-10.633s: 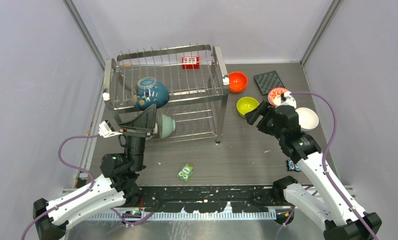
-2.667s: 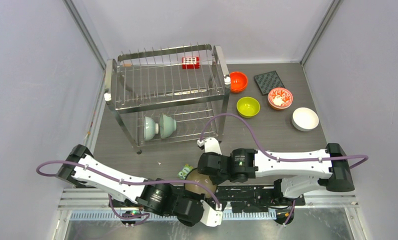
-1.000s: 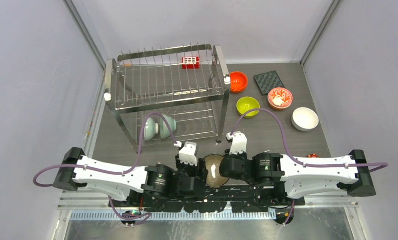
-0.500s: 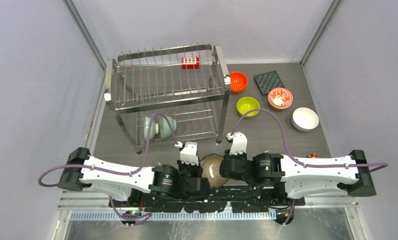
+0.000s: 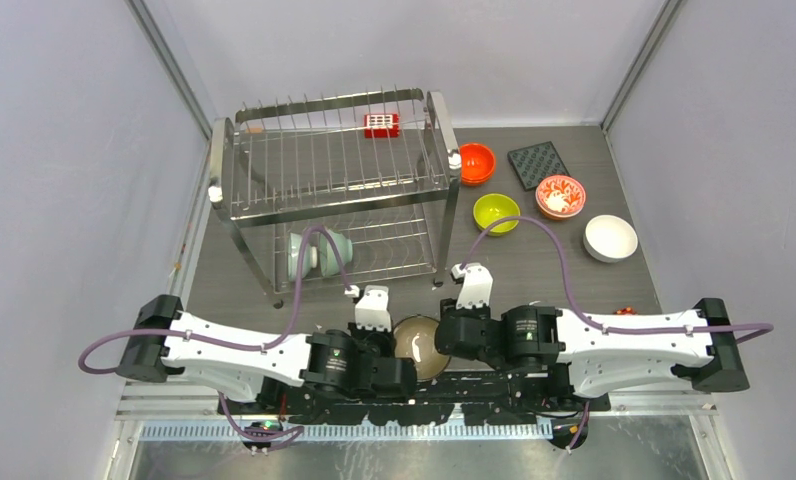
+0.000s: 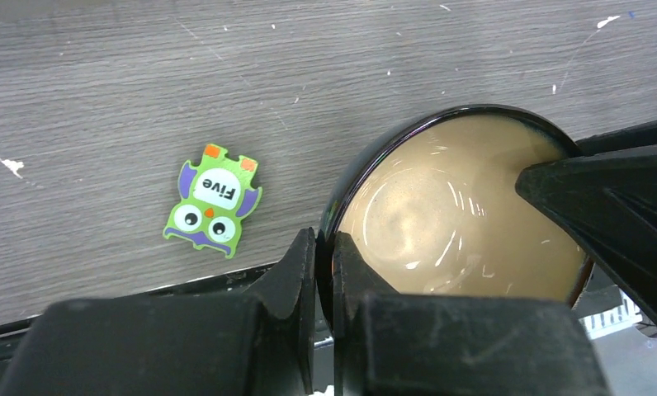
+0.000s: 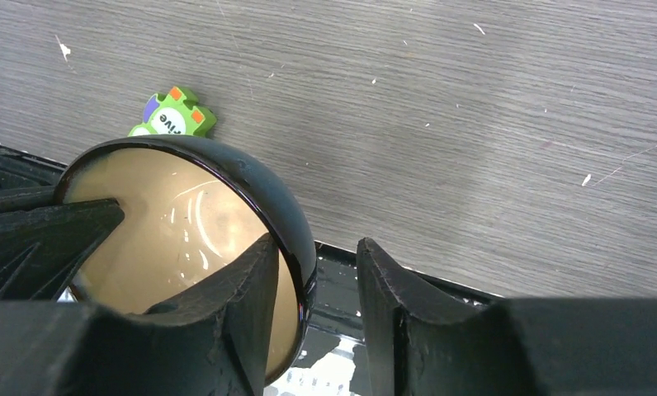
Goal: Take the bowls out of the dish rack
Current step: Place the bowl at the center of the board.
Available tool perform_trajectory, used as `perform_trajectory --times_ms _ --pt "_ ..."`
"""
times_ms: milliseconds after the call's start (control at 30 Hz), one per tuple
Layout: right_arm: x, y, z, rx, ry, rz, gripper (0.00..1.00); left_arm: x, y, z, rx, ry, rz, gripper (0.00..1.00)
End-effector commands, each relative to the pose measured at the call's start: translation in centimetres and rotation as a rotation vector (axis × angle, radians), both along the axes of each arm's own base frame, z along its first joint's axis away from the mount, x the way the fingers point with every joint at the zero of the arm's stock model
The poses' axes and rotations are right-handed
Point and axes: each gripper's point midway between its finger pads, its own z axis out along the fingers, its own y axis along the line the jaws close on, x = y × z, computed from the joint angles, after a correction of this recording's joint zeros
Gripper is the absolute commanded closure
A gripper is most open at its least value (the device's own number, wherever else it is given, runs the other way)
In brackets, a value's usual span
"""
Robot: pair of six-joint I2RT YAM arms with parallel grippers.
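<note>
Dark outside and tan inside, the held bowl (image 5: 420, 345) is tilted at 6 o'clock, at the near edge of the surface (image 5: 534, 275), between the two arms. The left tool (image 6: 323, 243) is clenched on its rim, one finger inside and one outside. The right tool (image 7: 317, 247) is released: its fingers stand on both sides of the opposite rim, with a gap at the outer finger. The pale green bowls (image 5: 314, 250) stand on edge in the lower tier of the rack (image 5: 334, 190) at 11 o'clock. Between 1 and 2 o'clock the orange bowl (image 5: 476, 162), yellow-green bowl (image 5: 496, 212), flowered bowl (image 5: 560, 195) and white bowl (image 5: 610, 237) sit upright.
</note>
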Motion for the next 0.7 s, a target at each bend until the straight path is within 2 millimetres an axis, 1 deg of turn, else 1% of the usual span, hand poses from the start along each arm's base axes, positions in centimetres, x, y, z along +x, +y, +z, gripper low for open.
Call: perform_trajectory --times_ms 0,67,300,433,467,500,533,600,633,667 --pt "0.9 0.7 1.4 0.03 -0.04 -0.047 0.55 0.6 -0.7 1.6 -0.089 -0.025 0.06 1.0" --pt "0.9 0.7 1.2 0.012 -0.04 -0.045 0.57 0.7 -0.8 1.6 -0.089 -0.022 0.063 1.0" --pt "0.6 1.5 0.2 -0.046 -0.021 -0.016 0.74 0.8 -1.0 1.7 -0.094 -0.006 0.078 1.0" --pt "0.5 1.3 -0.3 -0.066 -0.013 -0.014 0.95 0.9 -1.0 2.0 -0.113 -0.005 0.081 1.0" --pt "0.6 1.1 -0.3 -0.069 -0.017 -0.02 0.99 0.9 -1.0 2.1 -0.115 -0.005 0.08 1.0" --pt "0.7 0.9 -0.2 -0.072 -0.021 -0.026 0.99 0.9 -0.9 2.1 -0.116 -0.006 0.078 0.94" --pt "0.7 0.6 -0.2 -0.074 -0.025 -0.03 0.99 0.9 -0.8 2.1 -0.115 -0.007 0.076 0.75" --pt "1.0 -0.1 0.2 -0.087 -0.044 -0.045 0.99 0.9 -0.5 2.0 -0.113 -0.004 0.069 0.43" --pt "1.3 -0.7 0.3 -0.102 -0.057 -0.055 0.99 0.9 -0.3 2.0 -0.111 -0.003 0.067 0.33" --pt "1.5 -1.4 0.4 -0.119 -0.069 -0.07 0.99 0.8 0.0 2.0 -0.108 0.0 0.064 0.24"
